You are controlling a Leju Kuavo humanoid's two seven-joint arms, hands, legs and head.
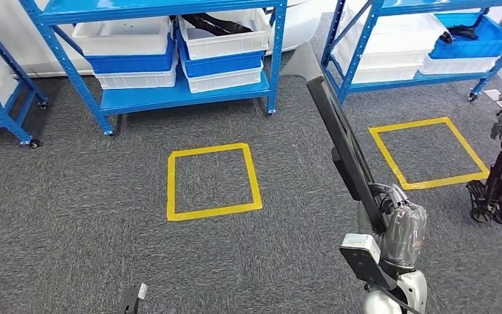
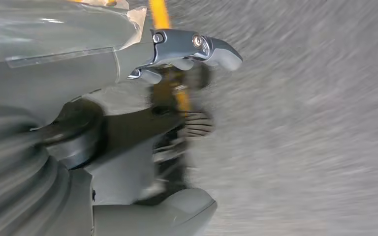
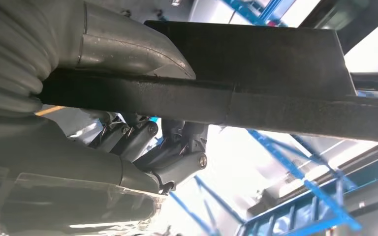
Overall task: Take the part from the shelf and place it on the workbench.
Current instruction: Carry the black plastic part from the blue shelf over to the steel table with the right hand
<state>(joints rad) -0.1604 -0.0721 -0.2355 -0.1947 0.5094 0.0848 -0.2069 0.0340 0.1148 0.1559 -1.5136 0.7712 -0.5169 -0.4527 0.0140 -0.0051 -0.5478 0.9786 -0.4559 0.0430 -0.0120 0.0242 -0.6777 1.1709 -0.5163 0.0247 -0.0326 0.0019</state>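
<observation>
My right hand (image 1: 402, 229) grips a long flat black part (image 1: 340, 131) by its lower end, and the part slants up and away over the carpet toward the shelves. In the right wrist view the black part (image 3: 275, 98) crosses the picture, with the thumb over it and the dark fingers (image 3: 177, 162) curled beneath. My left hand (image 2: 187, 54) hangs low over the grey carpet with its fingers apart and nothing in it. Another black part (image 1: 216, 25) lies in a white bin on the blue shelf (image 1: 183, 95).
Two yellow tape squares (image 1: 212, 181) (image 1: 428, 152) mark the grey carpet. A second blue shelf (image 1: 418, 80) with white and blue bins stands at the back right, and a third shelf's leg (image 1: 3, 108) at the left. A dark footed object (image 1: 500, 180) stands at the right edge.
</observation>
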